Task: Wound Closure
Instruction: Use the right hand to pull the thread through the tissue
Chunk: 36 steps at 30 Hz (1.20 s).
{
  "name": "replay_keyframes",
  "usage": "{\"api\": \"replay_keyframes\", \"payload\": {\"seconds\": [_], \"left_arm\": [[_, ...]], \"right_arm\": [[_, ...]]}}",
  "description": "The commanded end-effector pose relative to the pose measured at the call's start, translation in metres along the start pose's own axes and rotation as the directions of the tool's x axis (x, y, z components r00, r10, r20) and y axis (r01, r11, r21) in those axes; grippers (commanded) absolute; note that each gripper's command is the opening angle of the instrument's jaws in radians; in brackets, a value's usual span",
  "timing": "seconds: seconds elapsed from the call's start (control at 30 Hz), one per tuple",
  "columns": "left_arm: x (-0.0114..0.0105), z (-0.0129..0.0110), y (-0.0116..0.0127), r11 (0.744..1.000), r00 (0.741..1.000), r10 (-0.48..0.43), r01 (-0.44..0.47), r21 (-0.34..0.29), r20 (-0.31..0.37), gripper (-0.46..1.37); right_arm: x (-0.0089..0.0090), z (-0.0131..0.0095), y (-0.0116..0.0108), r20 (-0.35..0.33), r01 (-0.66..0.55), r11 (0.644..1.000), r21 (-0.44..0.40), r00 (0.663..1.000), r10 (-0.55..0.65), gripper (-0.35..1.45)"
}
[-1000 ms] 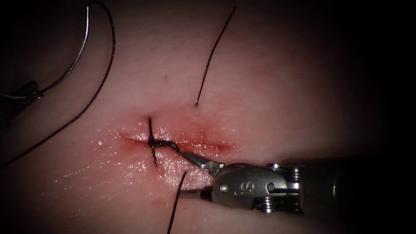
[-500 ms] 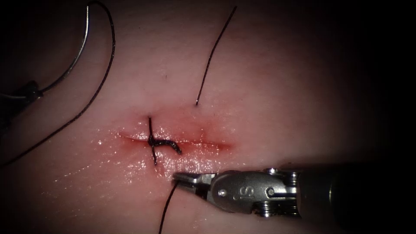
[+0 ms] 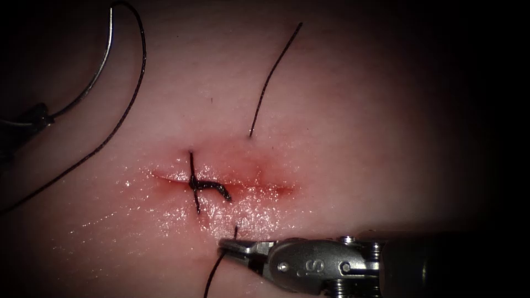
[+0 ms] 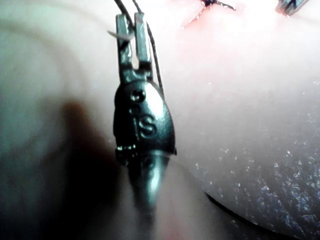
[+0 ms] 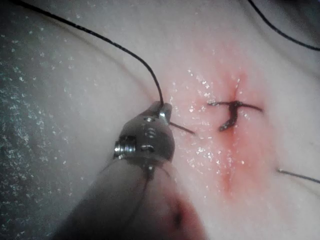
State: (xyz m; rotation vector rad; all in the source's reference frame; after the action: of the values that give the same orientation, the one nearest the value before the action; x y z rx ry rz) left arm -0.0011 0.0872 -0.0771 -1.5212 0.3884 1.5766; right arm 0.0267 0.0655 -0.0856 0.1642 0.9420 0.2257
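The tissue has a short cut with a dark knot tied across its left end. Below the cut, my right tool is shut on a thread strand that rises from the tissue just below the cut. The right wrist view shows the same grip. At the far left, off the cut, the curved needle lies outside the tissue. My left tool holds it near the end away from its thread. The left wrist view shows those jaws closed on it.
A second loose strand enters the tissue above the cut and runs up and to the right. The needle's long thread arcs down the left side. Red fluid wets the tissue around the cut.
My right tool's jaws stood open by the knot's tail; it moved down and left, shut on the lower strand, then sank a little. The left tool and needle stayed still.
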Motion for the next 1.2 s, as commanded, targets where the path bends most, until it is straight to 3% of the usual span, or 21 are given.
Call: {"api": "replay_keyframes", "payload": {"seconds": [0.03,0.4,1.2], "left_arm": [[-0.0001,0.0,0.0,1.0,1.0,0.0,0.0,-0.005,0.0,-0.35],[-0.0001,0.0001,0.0002,1.0,1.0,0.001,-0.001,-0.006,0.0,-0.35],[-0.0001,0.0,0.0003,1.0,1.0,0.001,-0.001,-0.006,0.0,-0.35]], "right_arm": [[0.0002,-0.0002,-0.0004,0.0,0.005,1.0,0.004,1.0,-0.005,-0.35],[0.0027,-0.0015,-0.0041,-0.001,0.014,1.0,0.019,1.0,-0.014,-0.35],[0.0031,-0.0012,-0.0054,0.008,0.022,0.999,0.031,1.0,-0.022,-0.35]]}}
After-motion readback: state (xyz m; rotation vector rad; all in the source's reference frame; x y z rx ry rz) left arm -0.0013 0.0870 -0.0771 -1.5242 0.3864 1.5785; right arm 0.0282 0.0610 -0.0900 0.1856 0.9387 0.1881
